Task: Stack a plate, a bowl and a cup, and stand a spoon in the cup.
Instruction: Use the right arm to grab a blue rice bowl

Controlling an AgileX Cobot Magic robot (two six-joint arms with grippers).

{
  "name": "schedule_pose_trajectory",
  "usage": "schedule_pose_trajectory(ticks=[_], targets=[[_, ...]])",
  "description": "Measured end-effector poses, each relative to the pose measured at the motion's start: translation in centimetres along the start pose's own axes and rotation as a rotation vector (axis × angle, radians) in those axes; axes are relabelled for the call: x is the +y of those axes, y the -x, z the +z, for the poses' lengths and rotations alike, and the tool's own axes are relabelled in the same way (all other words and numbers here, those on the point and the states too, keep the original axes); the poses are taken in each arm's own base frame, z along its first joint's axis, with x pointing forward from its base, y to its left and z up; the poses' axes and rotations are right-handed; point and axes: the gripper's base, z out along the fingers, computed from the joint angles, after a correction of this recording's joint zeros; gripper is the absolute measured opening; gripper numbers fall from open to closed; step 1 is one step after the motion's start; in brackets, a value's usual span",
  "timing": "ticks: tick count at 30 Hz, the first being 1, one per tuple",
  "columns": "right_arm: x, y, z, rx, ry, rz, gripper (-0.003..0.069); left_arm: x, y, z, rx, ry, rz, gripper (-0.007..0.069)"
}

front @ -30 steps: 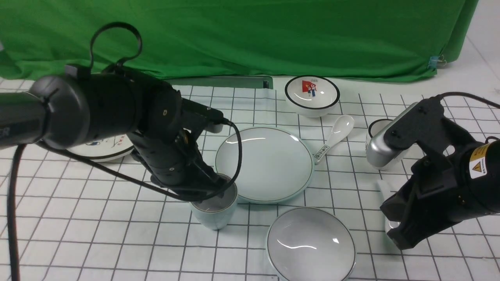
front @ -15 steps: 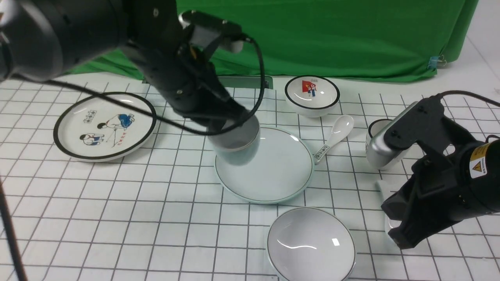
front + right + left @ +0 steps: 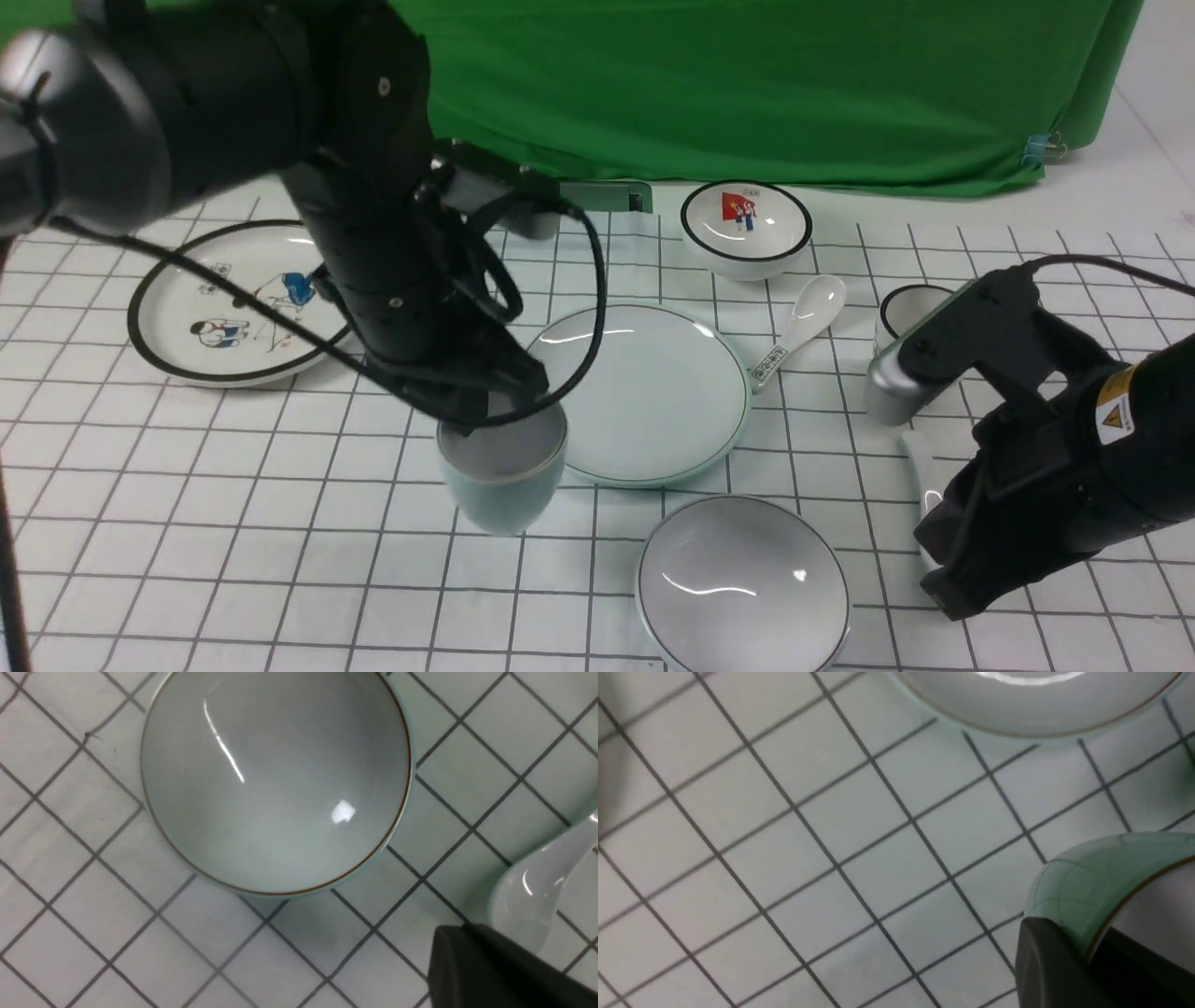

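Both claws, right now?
Left claw: closed on the pale blue-green cup, gripping its wall.
Right claw: closed, holding nothing visible.

Blk-rimmed plate (image 3: 233,308) (cartoon figs.), pic. bowl (image 3: 745,224), spoon w/ patterned handle (image 3: 798,331) & blk-rimmed cup (image 3: 907,313) on grid cloth (image 3: 317,523).

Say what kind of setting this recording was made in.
Probably a robotics lab or test station, not a real kitchen: a green cloth hangs behind the work surface, grid lines cover the white tabletop, and two robot arms reach in over loose tableware.
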Motion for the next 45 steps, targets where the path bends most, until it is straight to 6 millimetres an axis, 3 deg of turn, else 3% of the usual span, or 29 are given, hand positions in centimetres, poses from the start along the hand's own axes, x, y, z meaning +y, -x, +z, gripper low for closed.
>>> schedule_pose_trajectory(ticks=[7,15,21,26,27,30,31,32,34,36,40,43,44,45], targets=[[-0.4,0.8,2.9,0.038,0.012,0.027,0.0127,0.9,-3.5,3.9,0.061,0.007,-0.053,-0.0007],[-0.8,1.6,5.6,0.071,0.021,0.071,0.034,2.0,-3.9,4.1,0.018,0.005,-0.112,-0.0006],[-1.1,2.8,5.9,0.053,0.016,0.088,0.0407,2.1,-3.7,4.1,-0.004,0.014,-0.11,0.0018],[-1.3,3.5,6.1,0.043,0.014,0.093,0.0461,2.0,-3.7,3.8,-0.013,0.007,-0.117,0.017],[-1.3,3.5,6.4,0.048,0.015,0.097,0.0467,1.9,-3.8,3.4,-0.025,0.006,-0.118,0.0256],[-1.4,3.4,7.1,0.069,0.019,0.103,0.047,1.8,-3.9,2.3,-0.058,0.012,-0.115,0.0385],[-1.4,3.4,7.1,0.07,0.019,0.104,0.047,1.8,-3.9,2.2,-0.061,0.012,-0.114,0.0394],[-1.4,3.4,7.7,0.088,0.023,0.108,0.0471,1.6,-4.1,1.1,-0.092,0.017,-0.111,0.0463],[-1.4,3.3,8.1,0.099,0.027,0.111,0.0471,1.5,-4.3,0.1,-0.116,0.021,-0.108,0.0501],[-1.4,3.3,9.1,0.115,0.041,0.127,0.0471,1.1,-4.7,-2.1,-0.18,0.03,-0.107,0.0545],[-1.2,3.2,10.6,0.149,0.057,0.112,0.0444,0.5,-5.8,-5.7,-0.289,0.045,-0.107,0.0546],[-0.9,3.1,11.1,0.16,0.065,0.107,0.0359,0.1,-6.5,-7.5,-0.345,0.054,-0.1,0.0514],[-0.8,3.1,11.3,0.164,0.069,0.11,0.0246,-0.1,-7.0,-8.5,-0.378,0.059,-0.097,0.047],[-0.8,3.2,11.3,0.163,0.072,0.114,0.018,-0.2,-7.3,-9.0,-0.394,0.061,-0.095,0.0446]])
